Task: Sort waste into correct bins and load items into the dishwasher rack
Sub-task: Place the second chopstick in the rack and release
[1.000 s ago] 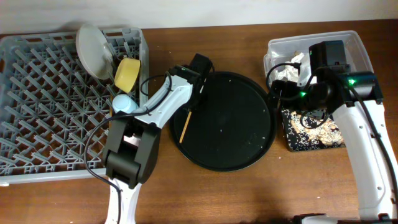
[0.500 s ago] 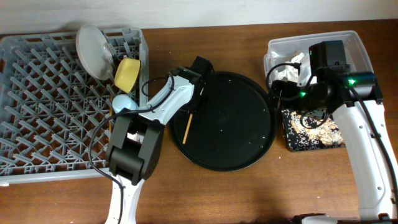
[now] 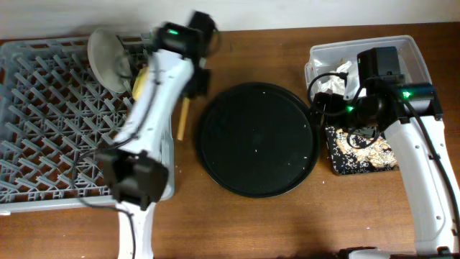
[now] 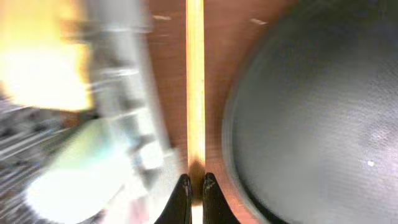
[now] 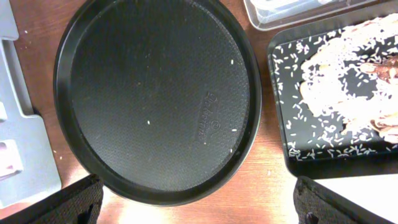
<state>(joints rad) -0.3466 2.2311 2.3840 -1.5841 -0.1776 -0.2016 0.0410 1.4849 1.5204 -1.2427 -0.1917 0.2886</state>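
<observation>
My left gripper (image 4: 194,186) is shut on one wooden chopstick (image 4: 195,81), which points away from the jaws. In the overhead view the chopstick (image 3: 182,121) hangs between the grey dishwasher rack (image 3: 43,122) and the round black tray (image 3: 257,139), below the left gripper (image 3: 197,85). The grey-green plate (image 3: 106,54) and yellow bowl (image 3: 141,85) stand in the rack's far right corner, the bowl partly behind my arm. My right gripper (image 5: 208,205) is open and empty above the bare wood beside the shallow black tray (image 5: 280,93), which holds rice and brownish scraps (image 5: 348,74).
The clear tub (image 3: 410,50) at the far right holds a white napkin (image 3: 342,70). The round black tray (image 5: 155,99) fills the table's middle. The rack's corner (image 5: 18,124) shows at the left of the right wrist view. The left wrist view is motion-blurred.
My left gripper shut on the chopstick at the round tray's left rim and carried it left and back to the rack's right side. The right arm has not moved.
</observation>
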